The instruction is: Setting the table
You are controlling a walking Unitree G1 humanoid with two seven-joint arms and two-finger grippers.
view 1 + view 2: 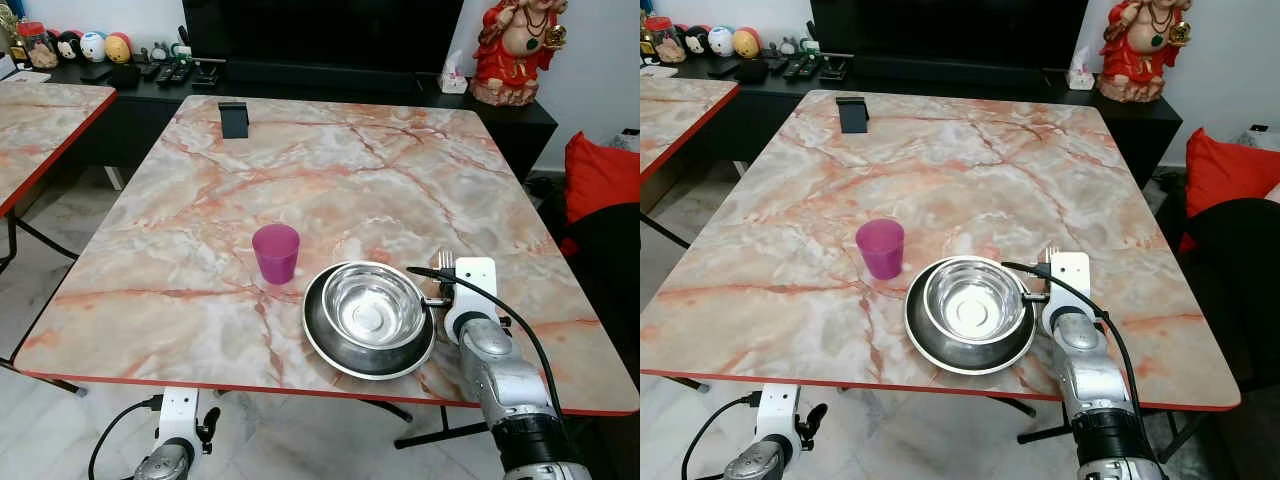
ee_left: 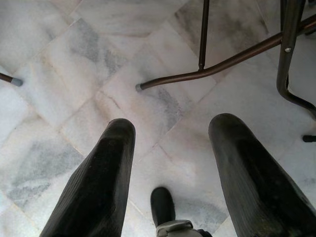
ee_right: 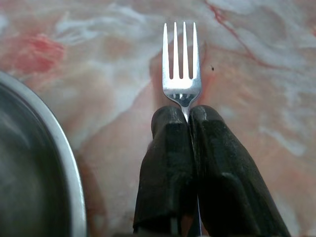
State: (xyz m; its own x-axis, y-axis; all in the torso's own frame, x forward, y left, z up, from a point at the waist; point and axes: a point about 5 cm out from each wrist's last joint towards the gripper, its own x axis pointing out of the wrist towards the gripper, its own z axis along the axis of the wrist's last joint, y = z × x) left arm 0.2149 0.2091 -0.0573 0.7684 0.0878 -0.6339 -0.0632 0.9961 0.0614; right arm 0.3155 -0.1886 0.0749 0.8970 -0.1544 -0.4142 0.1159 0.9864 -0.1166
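Marbled pink and grey, your worktop (image 1: 330, 170) carries a steel bowl (image 1: 372, 305) sitting inside a wider steel plate (image 1: 330, 345) near the front edge, with a purple cup (image 1: 276, 252) standing upright just to the robot's left of them, apart from the plate's rim. Your right pincer (image 3: 188, 116) is over the worktop just beside the plate on its right side, its two black fingers (image 3: 165, 163) pressed together on the neck of a fork (image 3: 181, 64) — the tines point away from the wrist, out past the fingertips, with the marbled surface behind them. You cannot tell from these pictures whether the fork touches the surface. In the head views the fork's tines (image 1: 446, 261) peek out just beyond the white wrist mount, close to the bowl's far right side.

Your left pincer (image 2: 170, 133) hangs below the front edge of the worktop, fingers spread wide with nothing between them, pointing at the pale marble floor (image 2: 59, 59) and the brown metal legs (image 2: 212, 69) there.

At the far edge of the worktop stands a small black holder (image 1: 233, 119); beyond it, a dark sideboard (image 1: 500, 110) holds a red figurine (image 1: 518, 45).
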